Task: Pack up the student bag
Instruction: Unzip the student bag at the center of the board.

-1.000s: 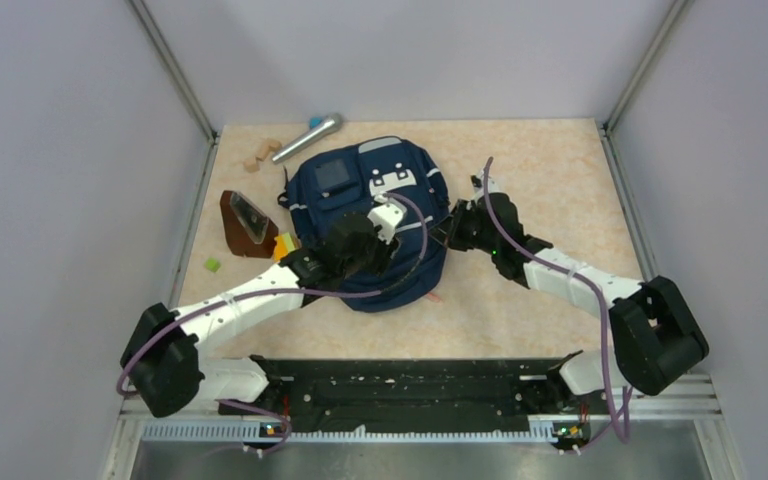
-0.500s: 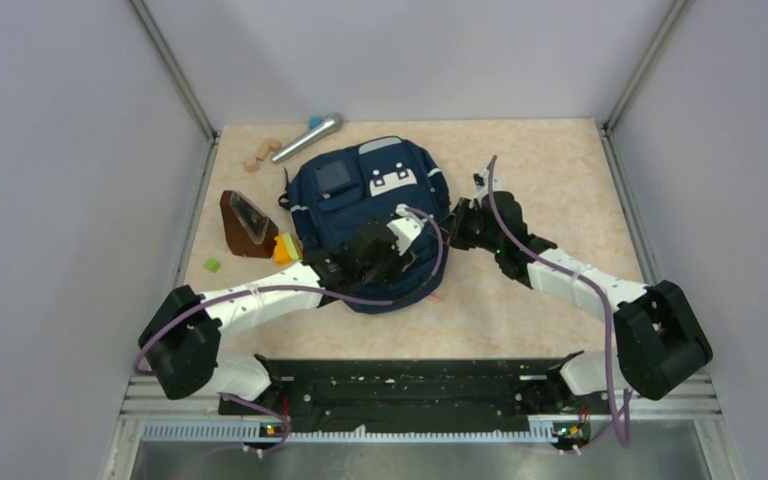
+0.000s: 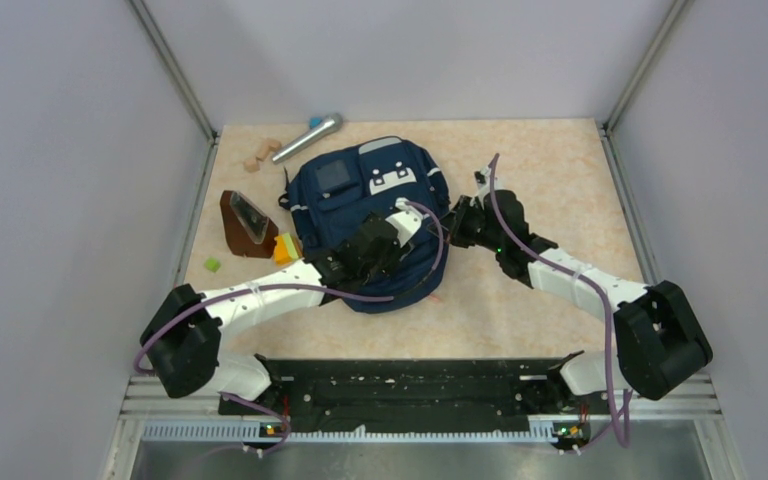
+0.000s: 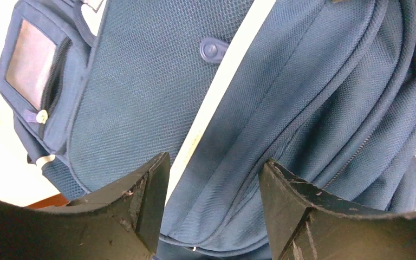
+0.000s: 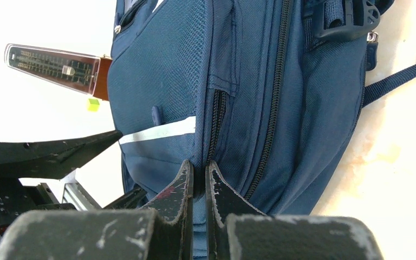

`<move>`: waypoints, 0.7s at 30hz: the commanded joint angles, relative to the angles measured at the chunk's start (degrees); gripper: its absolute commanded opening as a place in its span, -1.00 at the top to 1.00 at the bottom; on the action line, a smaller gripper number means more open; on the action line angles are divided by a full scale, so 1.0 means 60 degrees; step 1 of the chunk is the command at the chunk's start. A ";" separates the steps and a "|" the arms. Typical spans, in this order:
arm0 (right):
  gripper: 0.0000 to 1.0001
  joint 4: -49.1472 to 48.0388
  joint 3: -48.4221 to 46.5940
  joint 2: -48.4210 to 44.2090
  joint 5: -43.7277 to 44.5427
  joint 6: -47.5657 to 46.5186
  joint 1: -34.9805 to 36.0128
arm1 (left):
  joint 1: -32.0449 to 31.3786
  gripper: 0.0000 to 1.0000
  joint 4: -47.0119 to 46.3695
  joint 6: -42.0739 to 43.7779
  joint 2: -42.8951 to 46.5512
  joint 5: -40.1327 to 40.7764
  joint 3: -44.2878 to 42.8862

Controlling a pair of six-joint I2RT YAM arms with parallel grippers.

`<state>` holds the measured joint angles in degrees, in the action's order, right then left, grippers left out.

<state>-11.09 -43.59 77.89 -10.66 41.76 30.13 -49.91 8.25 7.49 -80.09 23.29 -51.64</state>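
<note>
The student bag, navy blue with grey stripes and a white patch, lies flat in the middle of the table. My left gripper hovers over the bag's lower right part; in the left wrist view it is open, jaws wide apart above the bag's fabric and a grey stripe. My right gripper is at the bag's right edge. In the right wrist view it is shut on a fold of the bag beside a zipper.
A brown metronome lies left of the bag, also in the right wrist view. A yellow-orange block and a small green block lie near it. A silver microphone and wooden blocks lie at the back left.
My left arm has swung, and its gripper has turned but barely moved over the bag. My right gripper has barely moved and stays at the bag's right edge.
</note>
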 commanded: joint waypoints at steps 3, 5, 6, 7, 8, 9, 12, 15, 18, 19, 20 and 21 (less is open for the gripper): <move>1.00 -0.0780 -0.0136 -0.0647 -0.0442 -0.0027 -0.0158 | 0.0261 -0.30 -0.0388 0.0703 0.0346 0.1147 -0.0526; 1.00 -0.0837 -0.0119 -0.0647 -0.0476 -0.0005 -0.0157 | 0.0262 -0.30 -0.0443 0.0784 0.0312 0.1190 -0.0492; 1.00 -0.0851 -0.0117 -0.0629 -0.0503 0.0005 -0.0158 | 0.0260 -0.30 -0.0446 0.0819 0.0268 0.1218 -0.0491; 1.00 -0.0867 -0.0117 -0.0632 -0.0516 0.0014 -0.0158 | 0.0262 -0.29 -0.0428 0.0831 0.0213 0.1251 -0.0511; 1.00 -0.0868 -0.0117 -0.0634 -0.0523 0.0013 -0.0166 | 0.0262 -0.29 -0.0360 0.0816 0.0166 0.1241 -0.0539; 1.00 -0.0862 -0.0117 -0.0633 -0.0537 0.0013 -0.0159 | 0.0262 -0.30 -0.0300 0.0814 0.0151 0.1170 -0.0579; 0.93 -0.0843 -0.0096 -0.0639 -0.0511 -0.0001 -0.0171 | 0.0262 -0.31 -0.0283 0.0930 0.0272 0.0536 -0.0567; 0.85 -0.0847 -0.0074 -0.0648 -0.0496 -0.0013 -0.0173 | 0.0274 -0.37 -0.0258 0.0982 0.0420 -0.0252 -0.0578; 0.78 -0.0861 -0.0073 -0.0662 -0.0509 -0.0025 -0.0173 | 0.0291 -0.39 -0.0125 0.1014 0.0336 -0.0499 -0.0647; 0.75 -0.0861 -0.0066 -0.0669 -0.0517 -0.0030 -0.0173 | 0.0302 -0.39 -0.0074 0.1035 0.0269 -0.0474 -0.0671; 0.71 -0.0859 -0.0060 -0.0688 -0.0521 -0.0031 -0.0173 | 0.0305 -0.38 -0.0032 0.1030 0.0195 -0.0394 -0.0687; 0.66 -0.0848 -0.0051 -0.0718 -0.0516 -0.0029 -0.0173 | 0.0304 -0.38 0.0003 0.1035 0.0138 -0.0291 -0.0707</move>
<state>-11.35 -43.55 77.67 -11.35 42.02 29.71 -49.01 9.34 12.51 -79.85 20.21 -52.86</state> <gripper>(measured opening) 0.138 0.692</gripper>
